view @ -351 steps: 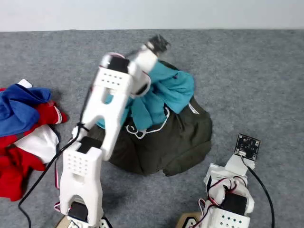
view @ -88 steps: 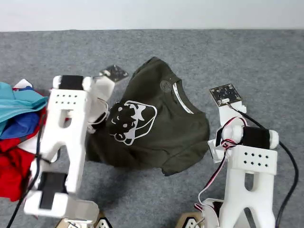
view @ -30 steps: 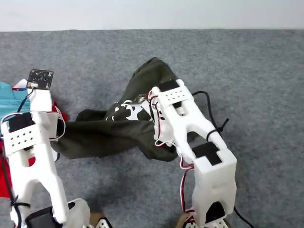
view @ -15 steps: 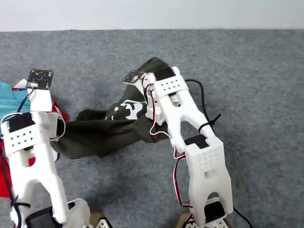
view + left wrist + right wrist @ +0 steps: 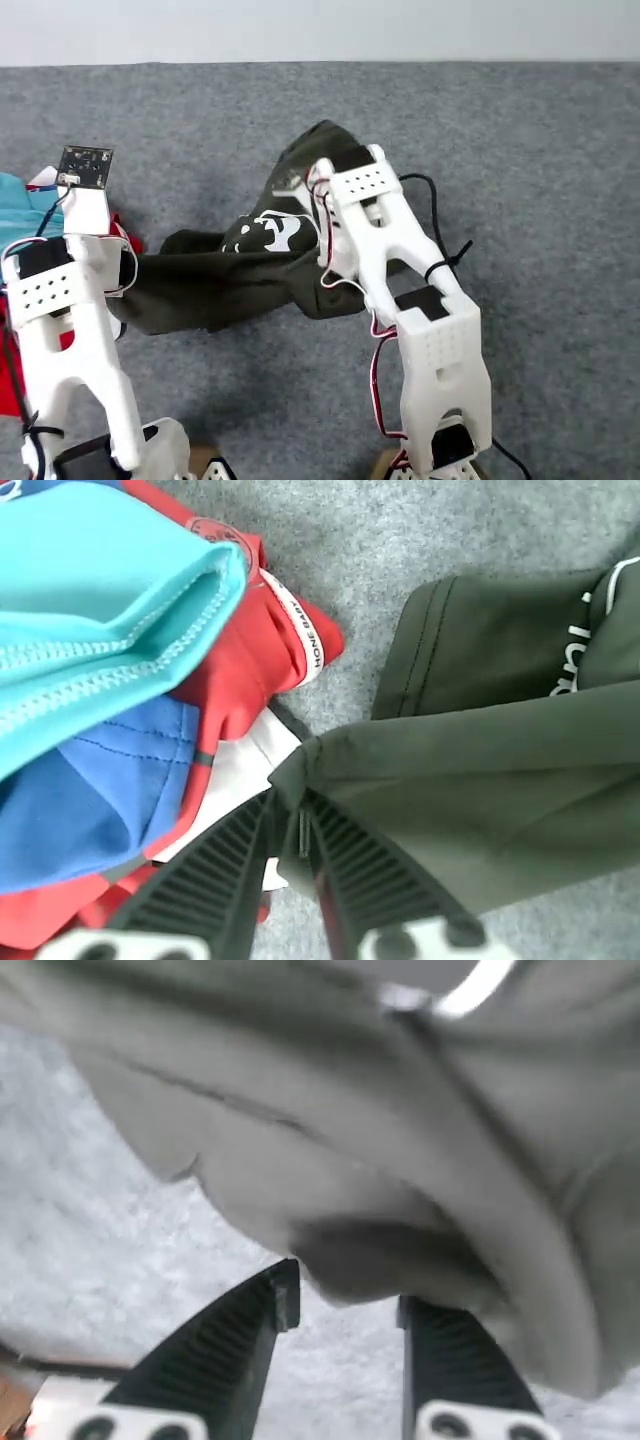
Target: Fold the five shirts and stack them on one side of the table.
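Left gripper [image 5: 288,815] pinching dark shirt [image 5: 480,780], right gripper [image 5: 345,1310] parted

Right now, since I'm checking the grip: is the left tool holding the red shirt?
No, the left tool pinches a corner of the dark green shirt; the red shirt lies beside.

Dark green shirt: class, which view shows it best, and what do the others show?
The high view: the dark green shirt lies almost whole on the table, white print visible, an arm over part. The left wrist view shows a corner and sleeve; the right wrist view, close folds.
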### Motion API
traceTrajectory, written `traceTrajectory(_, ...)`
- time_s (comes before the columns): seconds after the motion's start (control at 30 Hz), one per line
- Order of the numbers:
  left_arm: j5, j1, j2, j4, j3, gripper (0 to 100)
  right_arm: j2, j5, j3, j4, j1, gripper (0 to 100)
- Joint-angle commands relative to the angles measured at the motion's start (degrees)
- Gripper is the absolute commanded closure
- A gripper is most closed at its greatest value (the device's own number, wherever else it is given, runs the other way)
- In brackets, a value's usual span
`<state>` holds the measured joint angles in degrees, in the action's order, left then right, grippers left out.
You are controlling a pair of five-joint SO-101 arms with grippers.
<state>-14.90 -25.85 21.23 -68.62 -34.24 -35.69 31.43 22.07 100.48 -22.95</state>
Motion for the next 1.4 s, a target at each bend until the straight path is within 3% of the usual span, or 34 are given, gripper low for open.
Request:
traceTrajectory(0.0,0.3,-0.2,1.7,1.2,0.7,100,5.0,-2.5,-2.7,2.4,0.9,74.1)
traceTrajectory(0.4,0.3,-0.2,1.7,1.2,0.3,100,-3.3,-5.5,-2.9,-5.1,0.0,71.6)
traceTrajectory(0.7,0.3,-0.1,1.7,3.3,-2.1,100,-4.3,-7.6,-2.8,-5.9,-4.1,93.9)
traceTrajectory(0.8,0.3,-0.1,1.7,5.5,-4.2,100,-0.9,-7.5,-2.8,-5.4,-2.5,98.8)
traceTrajectory(1.1,0.4,1.4,2.2,4.2,-1.6,100,13.7,-7.2,-2.8,-1.8,5.1,98.9)
traceTrajectory(1.37,3.2,7.7,2.2,-3.1,17.1,100,38.8,-5.5,-2.8,-2.9,13.1,98.9)
